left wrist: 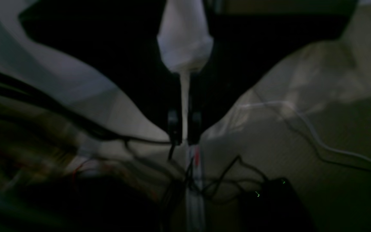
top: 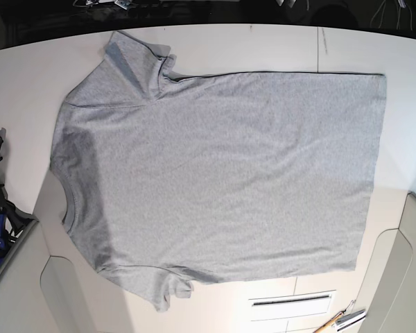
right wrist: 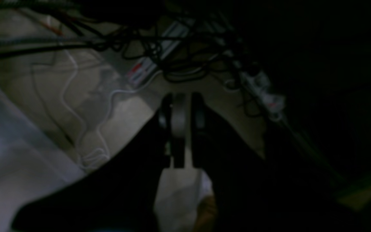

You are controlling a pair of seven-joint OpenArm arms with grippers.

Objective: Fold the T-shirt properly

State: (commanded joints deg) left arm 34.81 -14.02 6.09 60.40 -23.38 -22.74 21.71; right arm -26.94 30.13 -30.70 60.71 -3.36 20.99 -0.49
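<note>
Our left hand point(left wrist: 184, 132) has its two dark fingers nearly pressed together, with a thin pale strip running up between them to a white wrapped shape beyond; we cannot tell whether that strip is part of the hand or something pinched. Our right hand point(right wrist: 180, 129) looks much the same, fingers drawn close around a narrow grey piece, a pale patch just behind them. Past both hands we see only dim floor, a tangle of cables point(right wrist: 159, 42) and a power strip point(right wrist: 142, 71), not cloth, so we judge both hands are well apart from the T-shirt point(top: 222, 173) and off the table point(top: 277, 45). In the base view neither hand shows. The T-shirt lies flat and spread on the table, collar toward that view's left edge, hem toward its right, no lettering showing, one sleeve partly folded at the far edge and the near sleeve close to the table's front edge. From here the risks, as we judge them: reaching in with hands this closed would push the cloth and wrinkle it instead of gripping; a pinch through one layer only would drag the top apart from the bottom; uneven lifts by the two hands would skew the fold; and the near sleeve could slide off the edge.
</note>
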